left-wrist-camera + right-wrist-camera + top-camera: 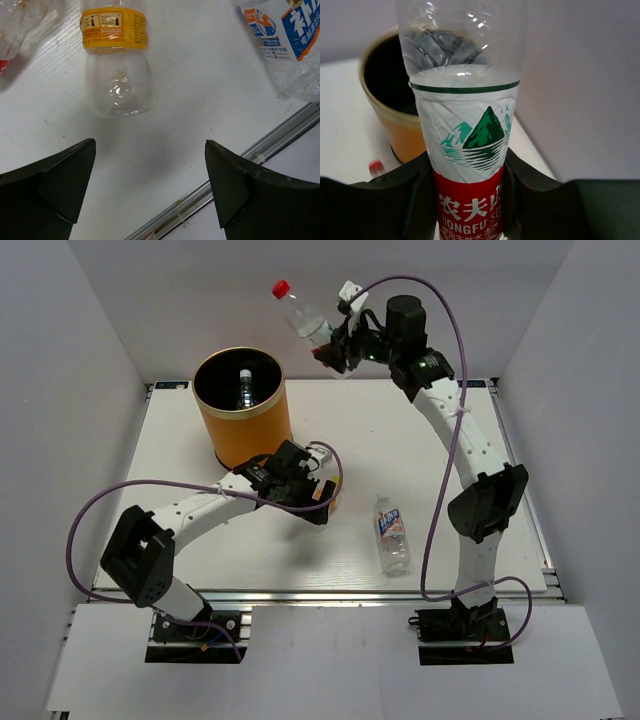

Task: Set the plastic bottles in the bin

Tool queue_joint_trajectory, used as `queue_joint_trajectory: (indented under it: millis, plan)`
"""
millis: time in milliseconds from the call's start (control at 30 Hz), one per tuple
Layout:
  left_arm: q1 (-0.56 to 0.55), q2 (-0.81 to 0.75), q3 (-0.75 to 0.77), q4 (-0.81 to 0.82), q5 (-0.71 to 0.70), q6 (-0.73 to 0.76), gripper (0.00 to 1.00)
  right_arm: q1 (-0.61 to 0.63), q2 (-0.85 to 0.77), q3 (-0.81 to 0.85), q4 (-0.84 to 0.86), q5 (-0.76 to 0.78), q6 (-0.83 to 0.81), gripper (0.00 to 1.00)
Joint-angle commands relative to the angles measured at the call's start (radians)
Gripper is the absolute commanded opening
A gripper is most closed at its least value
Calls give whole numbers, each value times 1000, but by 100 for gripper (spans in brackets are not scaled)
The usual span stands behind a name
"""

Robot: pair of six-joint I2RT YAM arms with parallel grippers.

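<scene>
Red-label bottle (305,322) pinched by right fingers (415,195), high at 2 o'clock of bin (250,435) | step: carrying to bin; next likely swing toward 8 o'clock over rim, release | left fingers (55,185) spread over yellow-label bottle (116,60), mid desk (200,540) | blue-label bottle (392,532) lying at 4 o'clock | one bottle (243,385) inside bin

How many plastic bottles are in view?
5: red-capped bottle in the right gripper, another in the bin, yellow-label, blue-white and red-label ones on the table. Others may be hidden.
</scene>
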Motion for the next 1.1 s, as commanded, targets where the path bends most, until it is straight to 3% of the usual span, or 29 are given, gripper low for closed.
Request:
queue_joint_trajectory:
  millis: [0, 100, 200, 267, 433, 467, 533, 633, 800, 967, 1033, 1067]
  plan:
    - [-27, -21, -11, 43, -45, -27, 99, 40, 33, -37, 342, -131, 166, 0]
    - [-38, -31, -32, 43, -71, -52, 99, 80, 120, 11, 533, -177, 232, 0]
    - [-56, -51, -32, 23, -102, -75, 99, 109, 276, 167, 680, -211, 396, 0]
    - [-67, -62, -32, 9, -132, -86, 99, 140, 307, 169, 841, -185, 490, 0]
    - [-78, -93, -41, -24, -169, -121, 99, 197, 412, 195, 916, -73, 499, 3]
    - [-87, -93, -41, -37, -184, -130, 99, 213, 425, 213, 915, -71, 496, 15]
    - [-87, -93, -41, -46, -200, -139, 99, 227, 438, 206, 926, -59, 492, 63]
    - [-96, -93, -50, -46, -223, -161, 99, 241, 435, 193, 952, -37, 478, 90]
    - [-105, -8, -12, -18, -243, -150, 99, 229, 368, 164, 955, -26, 449, 90]
    - [-114, 88, 28, 14, -274, -120, 99, 171, 195, 97, 811, 33, 351, 90]
    - [-114, 139, 42, 23, -289, -106, 99, 136, 153, 54, 681, 62, 320, 87]
    - [-114, 154, 57, 32, -310, -106, 99, 102, 83, 7, 615, 69, 317, 78]
